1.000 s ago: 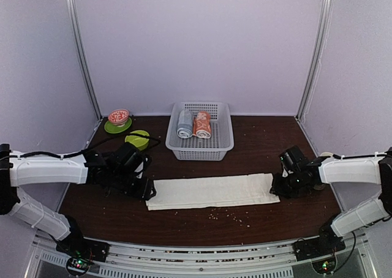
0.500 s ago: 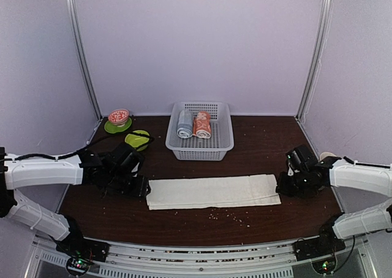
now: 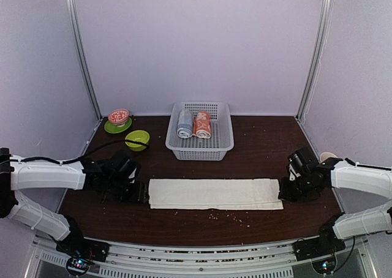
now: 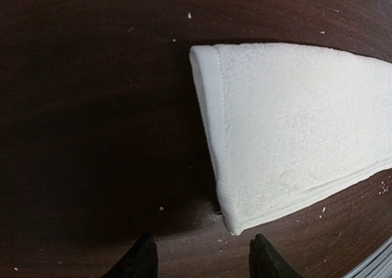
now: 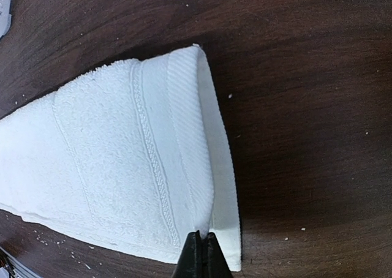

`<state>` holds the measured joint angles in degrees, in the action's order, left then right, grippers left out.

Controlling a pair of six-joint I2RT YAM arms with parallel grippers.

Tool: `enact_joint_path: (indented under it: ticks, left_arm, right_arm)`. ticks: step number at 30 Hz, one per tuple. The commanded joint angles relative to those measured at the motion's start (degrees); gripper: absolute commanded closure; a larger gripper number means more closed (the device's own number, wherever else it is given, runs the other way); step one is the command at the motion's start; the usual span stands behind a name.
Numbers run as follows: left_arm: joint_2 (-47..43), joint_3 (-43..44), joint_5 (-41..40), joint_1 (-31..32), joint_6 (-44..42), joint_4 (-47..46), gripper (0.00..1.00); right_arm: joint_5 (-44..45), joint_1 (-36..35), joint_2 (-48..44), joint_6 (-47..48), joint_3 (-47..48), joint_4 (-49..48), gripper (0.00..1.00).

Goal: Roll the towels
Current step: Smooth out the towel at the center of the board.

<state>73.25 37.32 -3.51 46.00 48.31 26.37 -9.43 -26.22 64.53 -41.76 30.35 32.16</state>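
The cream-white towel (image 3: 214,193) lies flat as a long folded strip across the table's front. My left gripper (image 3: 142,193) is open at its left end. In the left wrist view the towel's (image 4: 294,125) near corner lies just ahead of the gripper (image 4: 202,262), untouched. My right gripper (image 3: 283,191) is at the right end. In the right wrist view it (image 5: 202,256) is shut on the upper layer of the towel (image 5: 122,161) near the front corner. The salmon-orange towel (image 3: 203,125) lies rolled in the basket.
A white basket (image 3: 199,152) stands at the back centre, also holding a grey-blue rolled towel (image 3: 184,123). A green bowl (image 3: 136,139) and a red-white bowl (image 3: 118,117) on a green plate stand at the back left. Crumbs (image 3: 226,215) lie in front of the towel.
Both grippers and the cream towel have shifted toward the near edge. The towel's right end has moved right, and the strip now lies straighter.
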Motion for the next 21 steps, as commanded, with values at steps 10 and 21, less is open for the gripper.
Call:
enact_joint_path:
  ticks: [10, 21]
  left_arm:
    - [6.3, -1.4, 8.8, -2.8, 3.3, -12.9, 0.61]
    - [7.2, -1.0, 9.0, -3.0, 2.9, -12.3, 0.80]
  right_arm:
    - [-1.2, 0.6, 0.3, 0.7, -0.4, -1.1, 1.00]
    - [-1.2, 0.6, -0.3, 0.7, -0.5, -1.0, 1.00]
